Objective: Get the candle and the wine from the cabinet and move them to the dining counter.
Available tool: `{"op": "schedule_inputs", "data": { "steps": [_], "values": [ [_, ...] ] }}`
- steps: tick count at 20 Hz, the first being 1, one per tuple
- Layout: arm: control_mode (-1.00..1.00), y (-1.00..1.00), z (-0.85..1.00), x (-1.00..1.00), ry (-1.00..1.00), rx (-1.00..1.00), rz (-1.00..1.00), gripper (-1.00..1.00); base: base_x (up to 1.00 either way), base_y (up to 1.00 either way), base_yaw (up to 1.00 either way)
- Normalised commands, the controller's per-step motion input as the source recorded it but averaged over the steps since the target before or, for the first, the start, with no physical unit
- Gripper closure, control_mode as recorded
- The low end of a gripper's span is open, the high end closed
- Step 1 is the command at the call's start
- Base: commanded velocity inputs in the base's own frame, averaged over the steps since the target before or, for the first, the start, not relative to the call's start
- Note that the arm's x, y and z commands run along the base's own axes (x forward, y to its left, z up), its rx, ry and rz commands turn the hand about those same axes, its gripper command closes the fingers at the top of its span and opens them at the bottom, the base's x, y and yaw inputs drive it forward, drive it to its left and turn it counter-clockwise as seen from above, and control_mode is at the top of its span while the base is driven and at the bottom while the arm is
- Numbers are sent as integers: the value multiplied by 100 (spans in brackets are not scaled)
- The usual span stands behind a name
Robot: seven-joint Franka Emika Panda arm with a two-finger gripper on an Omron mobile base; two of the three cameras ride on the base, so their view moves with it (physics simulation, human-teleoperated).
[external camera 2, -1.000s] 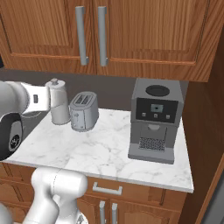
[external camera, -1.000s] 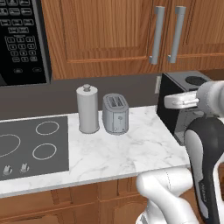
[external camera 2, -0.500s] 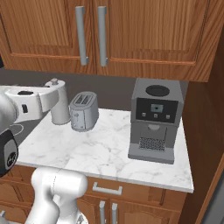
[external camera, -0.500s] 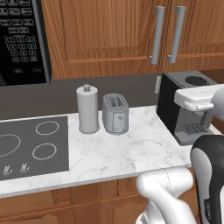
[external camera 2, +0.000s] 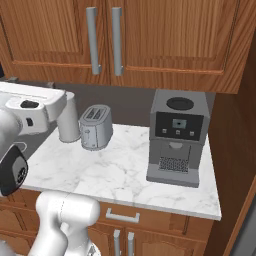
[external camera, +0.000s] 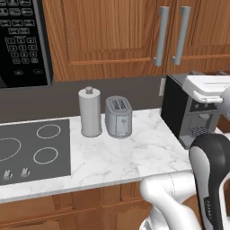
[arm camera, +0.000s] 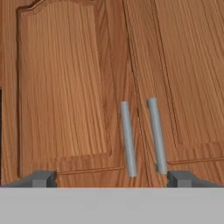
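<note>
The cabinet [external camera: 108, 36] is a brown wooden wall unit, and its two panelled doors are shut. Two long grey bar handles [external camera: 160, 36] hang side by side where the doors meet. My gripper [arm camera: 113, 179] is open and holds nothing. In the hand view it faces the left door [arm camera: 65, 87], with the left handle [arm camera: 127, 138] and the right handle [arm camera: 156, 135] just above the gap between the fingertips [arm camera: 43, 178]. My white hand [external camera: 206, 87] hovers over the worktop's right part, just below the handles. The candle and the wine are hidden. The dining counter is out of view.
On the marble worktop [external camera: 134, 157] stand a tall grey canister [external camera: 90, 112], a toaster [external camera: 118, 117] and a dark coffee machine [external camera 2: 177, 137]. A cooktop [external camera: 31, 150] lies at the left under a black microwave [external camera: 22, 40]. A wooden side wall [external camera 2: 245, 125] closes the right end.
My hand has risen a little and swung further towards the cabinet doors. The jaws stay open, and the things on the worktop have not moved.
</note>
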Motion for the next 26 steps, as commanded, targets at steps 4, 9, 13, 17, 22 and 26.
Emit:
{"op": "schedule_inputs", "data": {
  "steps": [4,9,13,17,22,26],
  "values": [
    [-100,0,6,14,-16,6,0,-100,0,0,0],
    [-100,0,0,18,-12,1,0,-100,0,0,0],
    [-100,0,2,13,-1,0,0,-100,0,0,0],
    [-100,0,2,1,0,0,0,-100,0,0,0],
    [-100,0,0,6,3,0,0,-100,0,0,0],
    [-100,0,0,12,6,0,0,-100,0,0,0]
  ]
}}
